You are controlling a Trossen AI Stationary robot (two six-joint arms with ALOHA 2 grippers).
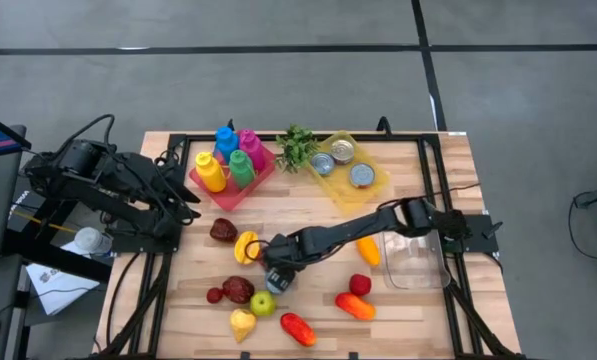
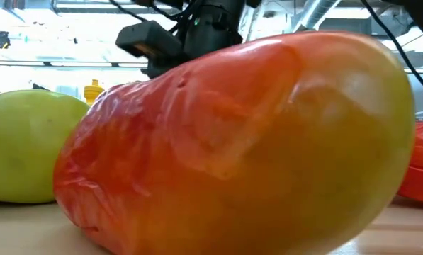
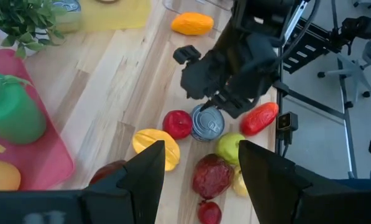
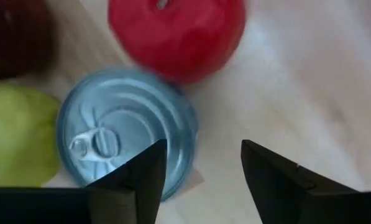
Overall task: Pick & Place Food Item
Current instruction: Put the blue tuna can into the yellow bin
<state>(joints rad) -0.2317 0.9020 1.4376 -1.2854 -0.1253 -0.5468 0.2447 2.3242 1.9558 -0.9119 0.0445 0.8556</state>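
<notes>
A silver tin can (image 4: 126, 134) with a pull tab stands upright on the wooden table among loose food items: a red fruit (image 4: 176, 34) on one side, a green apple (image 4: 17, 134) on the other. My right gripper (image 4: 204, 180) hangs open just above the can, pointing steeply down. The can lies mostly to one side of the gap, partly behind one finger. In the high view the right gripper (image 1: 278, 275) sits at the table's middle front and covers the can. My left gripper (image 3: 201, 180) waits open at the table's left edge (image 1: 183, 215), holding nothing.
Around the can (image 3: 207, 122) lie a yellow fruit (image 3: 154, 144), a dark red fruit (image 3: 213, 175) and a red pepper (image 3: 260, 118). A red tray of bottles (image 1: 228, 165), a yellow tray of cans (image 1: 346, 165) and a clear container (image 1: 413, 258) stand farther off.
</notes>
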